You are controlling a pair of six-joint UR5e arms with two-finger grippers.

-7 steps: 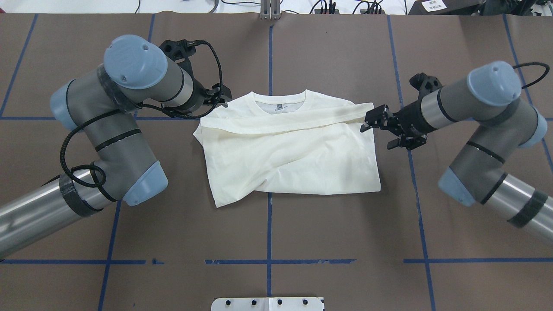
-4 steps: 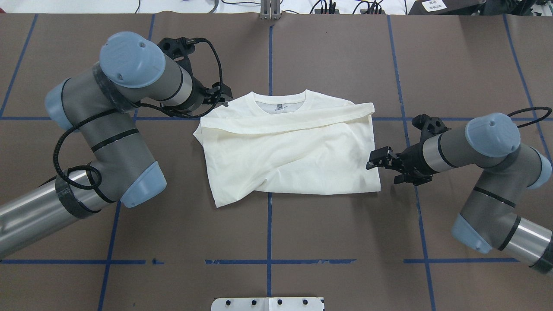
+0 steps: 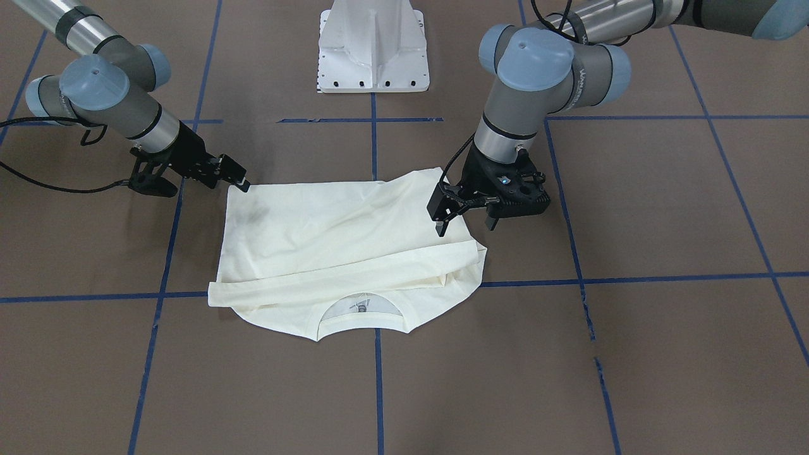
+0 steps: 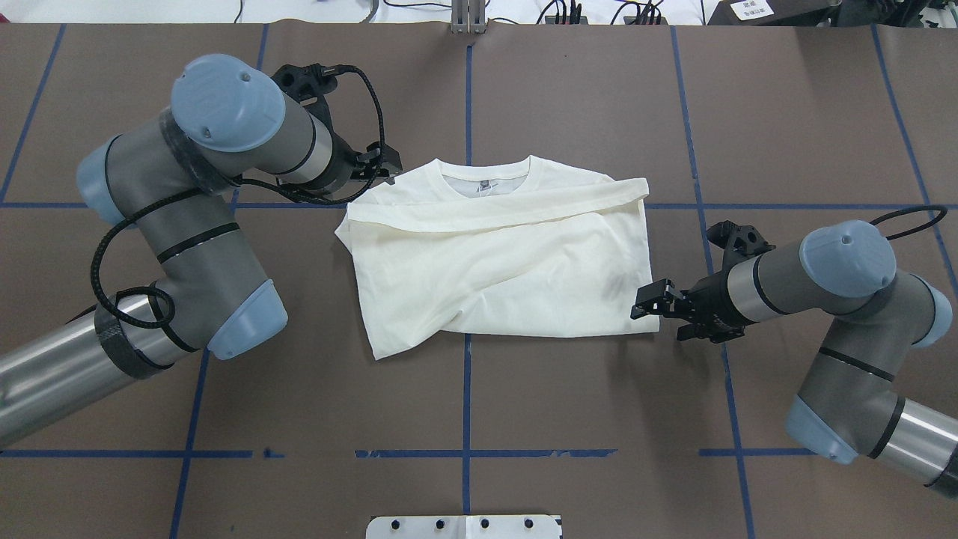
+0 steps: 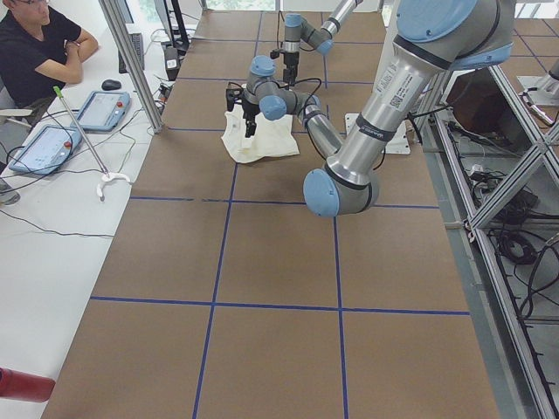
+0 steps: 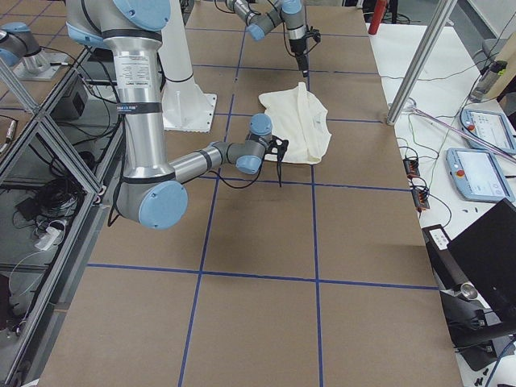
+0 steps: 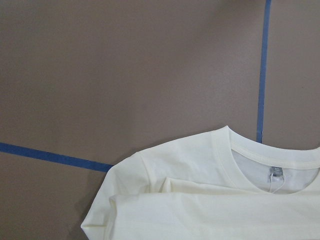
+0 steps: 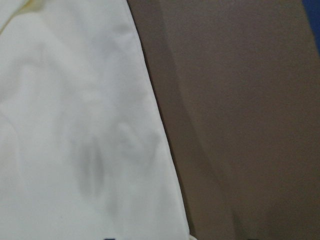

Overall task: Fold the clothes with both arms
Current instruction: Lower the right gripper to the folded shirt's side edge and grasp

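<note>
The cream T-shirt (image 4: 494,262) lies plain side up on the brown table, collar at the far side, with its lower body folded up toward the collar. It also shows in the front view (image 3: 328,234), the left wrist view (image 7: 210,200) and the right wrist view (image 8: 75,125). My left gripper (image 4: 383,171) hovers open and empty at the shirt's far left shoulder, as the front view (image 3: 464,222) also shows. My right gripper (image 4: 653,314) looks open and empty, low at the shirt's near right hem corner, tip at the corner in the front view (image 3: 235,177).
The white pedestal base (image 3: 373,47) stands at the robot's side of the table. Blue tape lines (image 4: 465,389) cross the brown table cover. A seated operator (image 5: 39,52) and tablets are at a side table beyond the far edge.
My right gripper has moved from the shirt's far right sleeve edge toward me, down to the near right hem corner. My left arm has barely shifted.
</note>
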